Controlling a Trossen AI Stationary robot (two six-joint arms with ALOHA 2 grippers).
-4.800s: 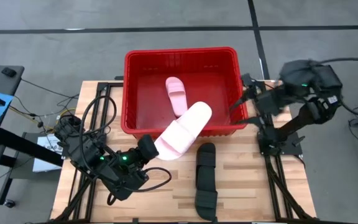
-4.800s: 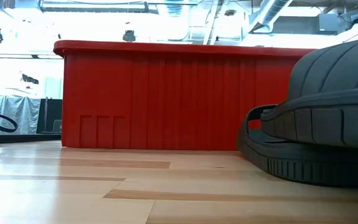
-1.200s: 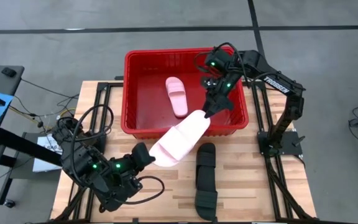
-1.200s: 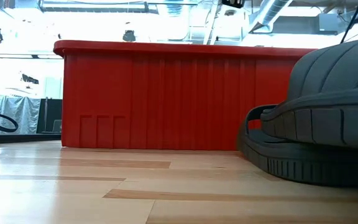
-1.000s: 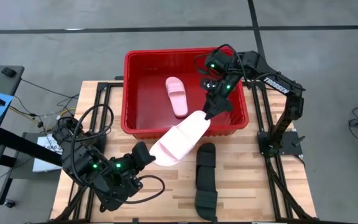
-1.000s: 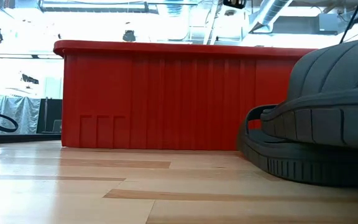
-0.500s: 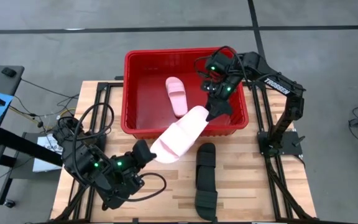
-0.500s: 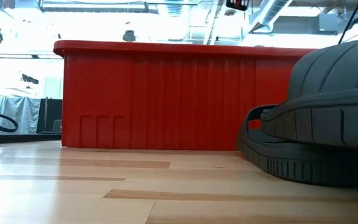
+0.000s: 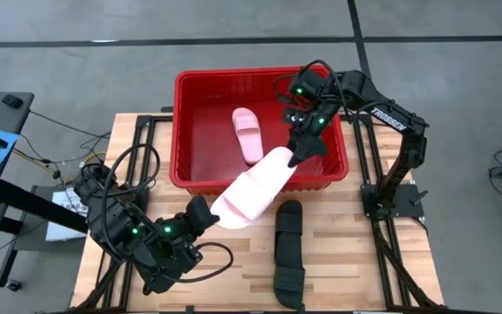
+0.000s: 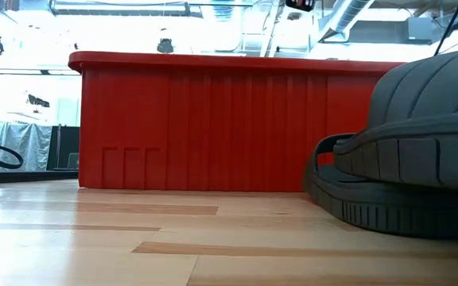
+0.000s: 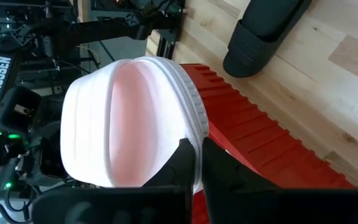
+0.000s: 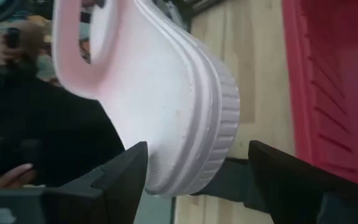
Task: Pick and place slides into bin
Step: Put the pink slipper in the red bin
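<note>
A pale pink slide (image 9: 253,188) hangs slanted over the near rim of the red bin (image 9: 181,131), with my left gripper (image 9: 206,212) shut on its near end. My right gripper (image 9: 296,157) is open above the bin's near right part. Its fingers (image 12: 124,174) stand on either side of the slide's far end (image 12: 185,124). A second pink slide (image 9: 247,133) lies flat on the bin floor. Two black slides (image 9: 288,253) lie end to end on the table near the bin. One of them fills the right of the low view (image 10: 420,159). My left gripper pinches the thick sole edge (image 11: 194,134) at the pink slide's near end between its two fingers, coming up at a slant from the table's near left. The slide is lifted clear of the table and reaches over the bin's near rim (image 11: 253,137). My right gripper has a finger on each side of the slide's far end; I cannot tell whether they touch it.
The wooden table (image 9: 207,279) has bare room left of the black slides. Black frame rails run along both table sides. Cables trail from my left arm at the near left.
The pink slide's far end has stayed in about the same place and is now between my right gripper's fingers. Its near end stays in my left gripper.
</note>
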